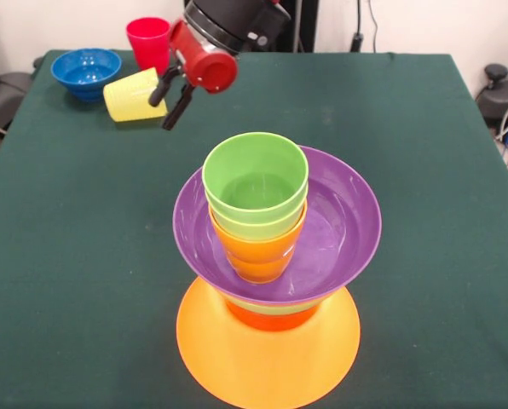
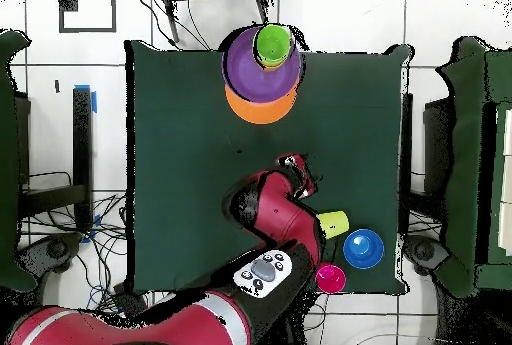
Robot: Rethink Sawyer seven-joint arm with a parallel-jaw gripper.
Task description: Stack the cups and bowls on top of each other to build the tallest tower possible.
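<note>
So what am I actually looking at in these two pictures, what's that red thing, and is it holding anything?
The red and black thing is a robot arm, and the dark two-pronged part at its end is its claw. One picture is taken from across the table, facing the robot; the other looks straight down from above.

On the green table stands a tower: a wide orange plate as the base, smaller bowls on it, then a purple bowl with three cups nested inside, a green cup on top.

At the far corner sit a blue bowl, a red cup and a pale yellow cup lying on its side. The claw is right at that yellow cup, prongs apart, and it isn't gripping it.
</note>
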